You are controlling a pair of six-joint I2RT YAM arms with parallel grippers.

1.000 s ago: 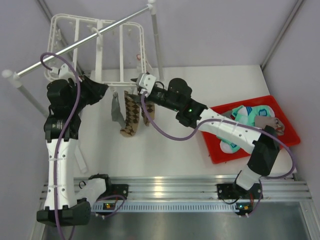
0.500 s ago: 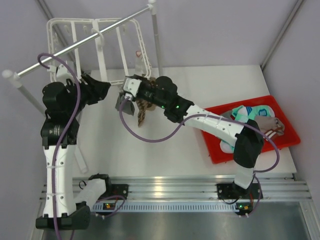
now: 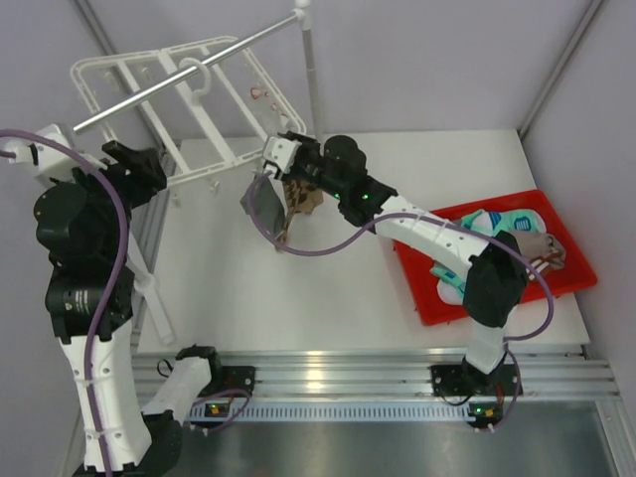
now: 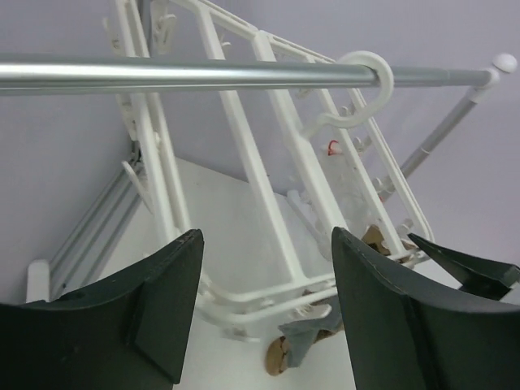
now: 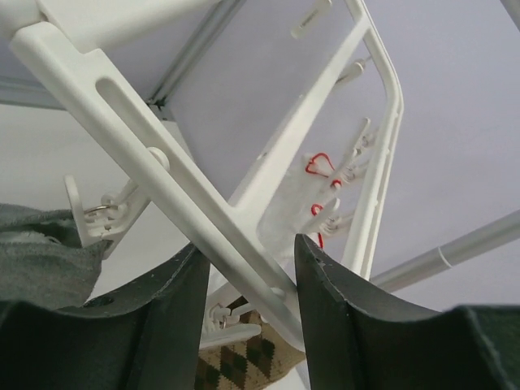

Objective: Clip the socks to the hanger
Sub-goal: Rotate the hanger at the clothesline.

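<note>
Up on the grey metal rail [image 4: 162,73], the big white plastic frame hanger [image 5: 162,180] hangs tilted. It's stiff but light, so my right pincer [image 5: 244,268] looks clamped on a crossbar. A floppy brown-and-tan checkered sock [image 5: 244,357] and a plain grey sock [image 5: 41,252] dangle off its clips. My left pincer [image 4: 266,236] gapes, holding nothing.

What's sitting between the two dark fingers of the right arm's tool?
A white bar of the hanger runs slantwise between the fingers of the right tool, seen in the right wrist view. Whether they pinch it is unclear.
</note>
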